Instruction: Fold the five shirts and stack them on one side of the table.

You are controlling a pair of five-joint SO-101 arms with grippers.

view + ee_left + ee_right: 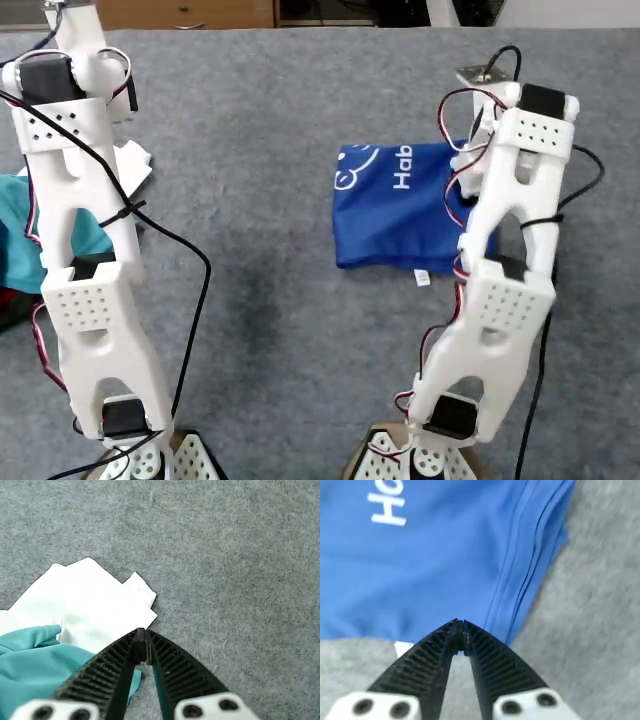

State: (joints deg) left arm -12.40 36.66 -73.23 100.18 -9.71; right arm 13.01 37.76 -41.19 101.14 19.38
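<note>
Sitting folded on the grey table [260,300], the blue shirt [400,205] lies partly under the right arm [505,290].
From up high, the blue shirt is a neat square in the middle of the table, a bit toward the right, and the left arm [85,300] stands far off at the left side, where a teal shirt [15,215] and a white shirt [135,165] lie bunched at the table's edge. From the left wrist, the left claw [141,647] is pressed together with nothing in it, just above the spot where the white shirt [90,600] meets the teal shirt [35,665]. From the right wrist, the right claw [460,637] is pressed together too, holding nothing, over the edge of the blue shirt [435,565], near a little white tag [402,648].
</note>
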